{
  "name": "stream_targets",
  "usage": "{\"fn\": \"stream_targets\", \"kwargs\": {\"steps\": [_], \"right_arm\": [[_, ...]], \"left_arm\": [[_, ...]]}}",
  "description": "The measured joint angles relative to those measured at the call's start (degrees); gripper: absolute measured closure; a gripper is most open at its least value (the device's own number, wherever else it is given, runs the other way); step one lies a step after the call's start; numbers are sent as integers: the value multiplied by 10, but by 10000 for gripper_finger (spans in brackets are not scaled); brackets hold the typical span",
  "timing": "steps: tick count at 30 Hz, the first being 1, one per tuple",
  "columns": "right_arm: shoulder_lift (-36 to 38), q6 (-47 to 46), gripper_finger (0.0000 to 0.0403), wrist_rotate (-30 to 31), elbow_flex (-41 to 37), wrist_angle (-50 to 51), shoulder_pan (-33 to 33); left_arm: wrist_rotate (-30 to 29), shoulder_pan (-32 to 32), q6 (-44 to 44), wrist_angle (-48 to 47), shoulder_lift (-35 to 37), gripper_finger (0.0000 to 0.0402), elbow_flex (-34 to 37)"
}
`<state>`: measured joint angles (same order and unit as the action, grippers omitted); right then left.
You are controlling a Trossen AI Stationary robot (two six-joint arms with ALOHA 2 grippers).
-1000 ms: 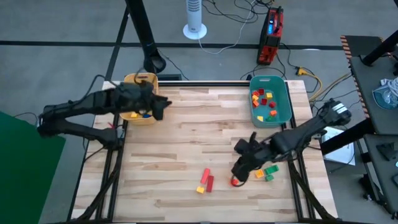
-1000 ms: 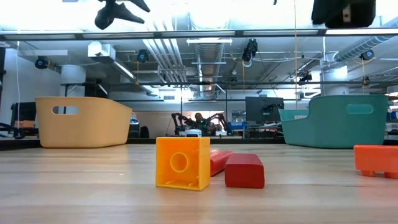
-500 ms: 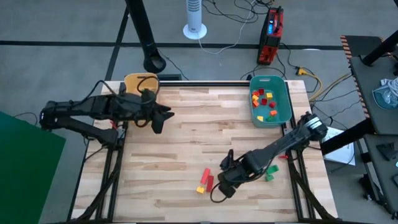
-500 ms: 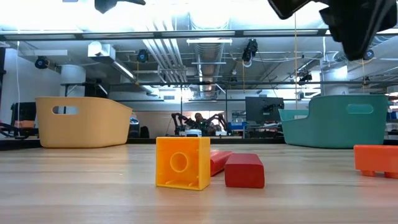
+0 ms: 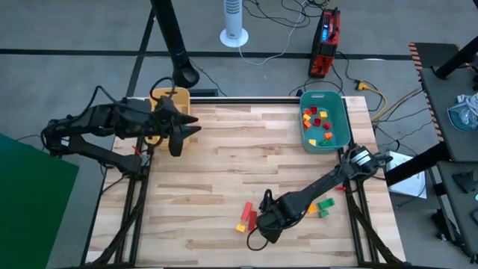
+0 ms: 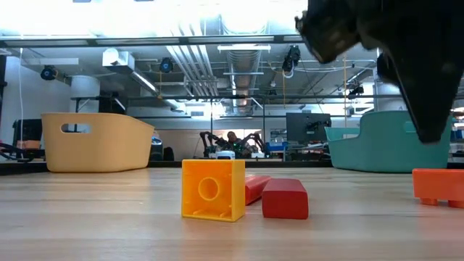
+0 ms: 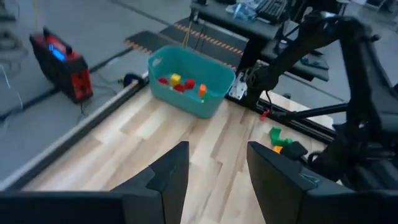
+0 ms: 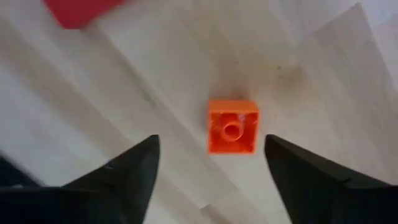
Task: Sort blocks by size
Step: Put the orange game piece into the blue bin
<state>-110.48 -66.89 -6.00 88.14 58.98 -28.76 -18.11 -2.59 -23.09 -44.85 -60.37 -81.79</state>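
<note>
My right gripper (image 8: 211, 163) hangs open over a small orange block (image 8: 232, 126) lying between its fingers — my left gripper (image 7: 217, 171), open too, waits well apart.

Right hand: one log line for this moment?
right hand open above orange block | left hand open near yellow bin

Evenly lit from above in the high view, with soft, faint shadows on the table (image 5: 224, 172). Strong glare from ceiling lights (image 6: 232, 14) along the top of the low view, washing out detail there; a dark, blurred arm (image 6: 406, 51) close to the lens. Right wrist view soft throughout, an orange block (image 8: 232, 126) smeared by blur. Left wrist view slightly hazy, dim at the bottom.
</note>
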Motion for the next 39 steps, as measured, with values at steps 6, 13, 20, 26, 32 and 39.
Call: {"fn": "stream_targets", "kwargs": {"steps": [6,13,20,26,32,39], "right_arm": [[-24,18,61,-5,0,15,3],[-37,39,30,-5,-3,6,8],[-65,74,64,-19,-8,3,19],[-90,90,121,-61,-7,1,26],[-85,92,220,-62,-9,2,27],[-35,101,277,-12,-7,35,51]], "left_arm": [[-23,0,59,1,-4,253,-32],[-54,1,120,1,-19,253,-54],[-54,1,142,2,-36,253,-57],[-54,1,150,0,-49,253,-57],[-54,1,160,3,-67,253,-57],[-54,3,168,7,-99,253,-86]]}}
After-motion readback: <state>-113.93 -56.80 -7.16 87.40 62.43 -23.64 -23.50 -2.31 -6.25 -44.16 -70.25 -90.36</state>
